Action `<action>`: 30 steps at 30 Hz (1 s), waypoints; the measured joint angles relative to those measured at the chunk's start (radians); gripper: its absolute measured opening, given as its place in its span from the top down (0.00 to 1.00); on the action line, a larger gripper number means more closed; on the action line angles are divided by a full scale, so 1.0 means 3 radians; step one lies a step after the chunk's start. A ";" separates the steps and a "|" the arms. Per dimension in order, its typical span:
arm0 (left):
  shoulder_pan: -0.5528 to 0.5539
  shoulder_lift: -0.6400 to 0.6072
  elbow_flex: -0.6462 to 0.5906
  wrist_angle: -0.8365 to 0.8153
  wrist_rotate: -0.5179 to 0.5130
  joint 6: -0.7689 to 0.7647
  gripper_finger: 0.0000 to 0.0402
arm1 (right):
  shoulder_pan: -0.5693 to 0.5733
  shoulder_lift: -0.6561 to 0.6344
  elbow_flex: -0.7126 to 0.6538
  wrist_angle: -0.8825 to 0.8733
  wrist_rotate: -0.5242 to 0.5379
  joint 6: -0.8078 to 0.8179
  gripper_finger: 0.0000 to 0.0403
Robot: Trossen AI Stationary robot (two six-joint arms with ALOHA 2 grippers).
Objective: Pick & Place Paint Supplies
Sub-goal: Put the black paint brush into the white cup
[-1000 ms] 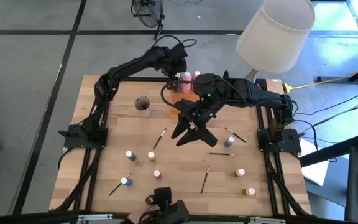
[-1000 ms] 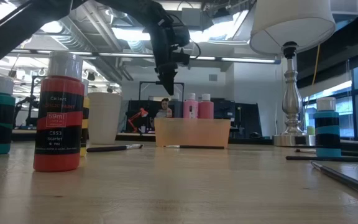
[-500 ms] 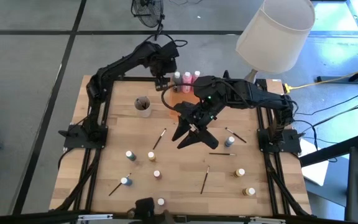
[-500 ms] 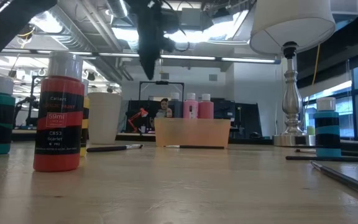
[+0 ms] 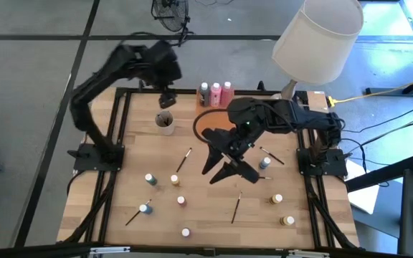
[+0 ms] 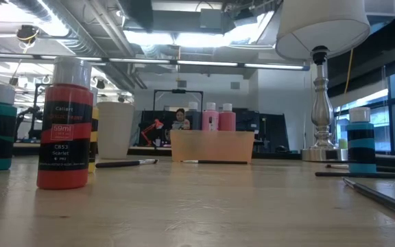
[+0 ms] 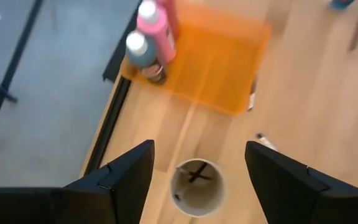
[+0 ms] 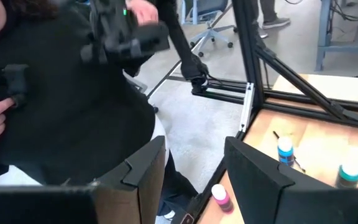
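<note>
"Scarlet" reads on the red pot (image 6: pixel 62 123) near the low camera. My left gripper (image 5: pixel 166 97), fingers apart and empty, has swung from the orange tray (image 5: pixel 211 122) to above the white cup (image 5: pixel 165 122); my right gripper (image 5: pixel 226 169), part-open, sits mid-table over a brush (image 5: pixel 236 206).

High cam: overhead, straight down on whole worktop (image 5: pixel 214 208), floor round it, lamp (image 5: pixel 320 36) at far right corner.

Low cam: at worktop level, v. close to a red bottle (image 6: pixel 63 123), facing across to tray (image 6: pixel 212 145), pink bottles (image 6: pixel 218 117), lamp base, room behind.

L wrist cam: looks down past its own fingers (image 7: pixel 126 177) on cup (image 7: pixel 196 188), tray, bottles; shares these w/ high and low.

R wrist cam: tilted outward past worktop edge, near a person (image 8: pixel 55 106) in black; shares small pots (image 8: pixel 284 149) w/ high.
</note>
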 joint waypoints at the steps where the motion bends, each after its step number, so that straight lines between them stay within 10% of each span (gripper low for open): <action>1: -0.0053 -0.0092 0.0001 0.0004 0.0001 -0.0053 0.38 | 0.0023 0.0000 0.0000 0.0017 0.0005 -0.0011 0.57; 19: -0.1492 -0.0951 0.0001 0.0028 -0.0236 -0.1580 0.38 | 0.0450 0.0000 0.0000 -0.0996 0.0806 0.0256 0.57; 30: -0.2187 -0.0951 -0.0350 0.0028 -0.0666 -0.2164 0.38 | 0.0677 0.0016 0.0000 -0.1749 0.1341 0.1975 0.57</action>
